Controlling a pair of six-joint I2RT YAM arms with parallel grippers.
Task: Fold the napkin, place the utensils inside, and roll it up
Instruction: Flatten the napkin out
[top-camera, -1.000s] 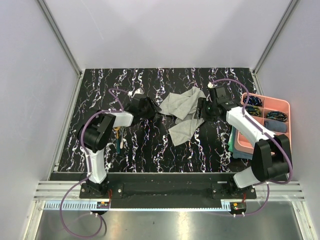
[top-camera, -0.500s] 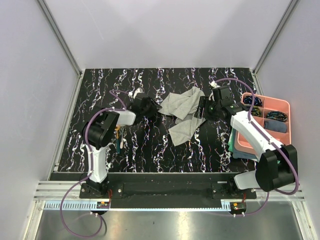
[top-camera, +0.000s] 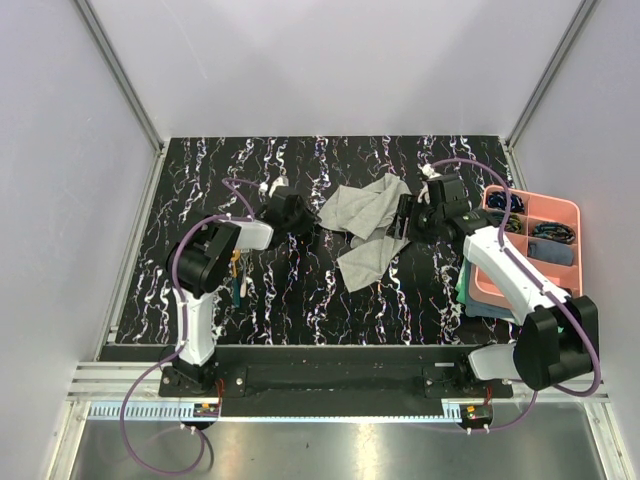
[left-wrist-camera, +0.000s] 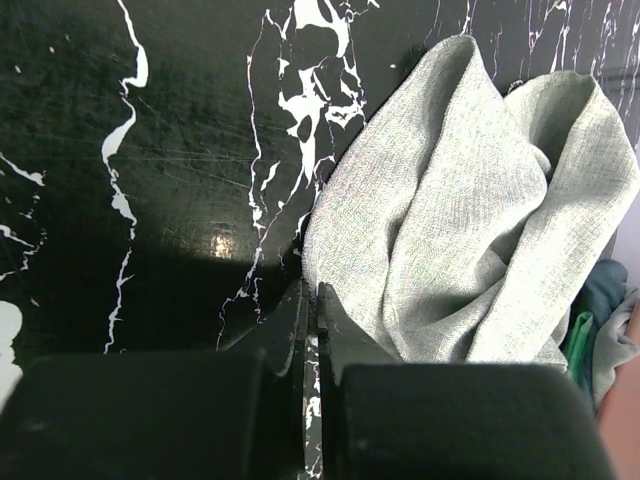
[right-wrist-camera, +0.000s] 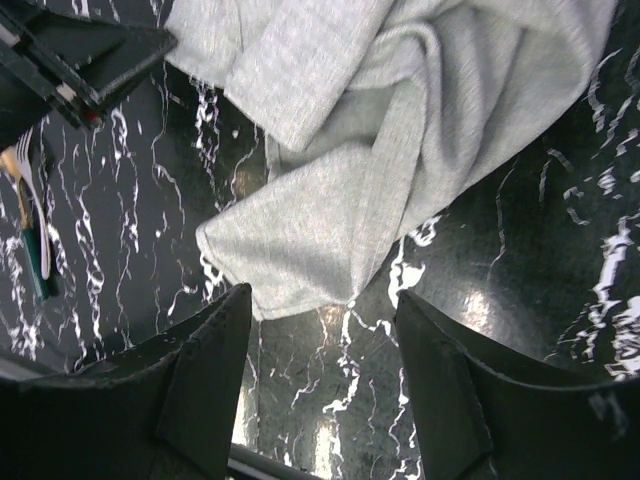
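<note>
Napkin (top-camera: 365, 225): crumpled, not folded, lying on the black marbled table (top-camera: 300, 310) about midway between the left and right edges and nearer the far edge. One flap trails toward the near edge; the rest is bunched in loose folds.

Left jaws: pressed together, tips right at the napkin's left edge, low on the table (the left wrist view does not show whether any cloth is caught between them).

Right jaws: spread wide, nothing between them, at the napkin's right side. In the right wrist view the trailing flap's corner sits in the gap ahead of the two fingers.

Utensils (top-camera: 236, 282): fork with a pale handle and spoon with a teal handle, together on the table near the left edge, beside the left arm (top-camera: 200, 265), well apart from the napkin.

Pink tray (top-camera: 540, 196): along the right edge, small items in its compartments (too small to name). Dark folded cloths (top-camera: 468, 295) show at its left side, partly under the right arm (top-camera: 510, 265).
</note>
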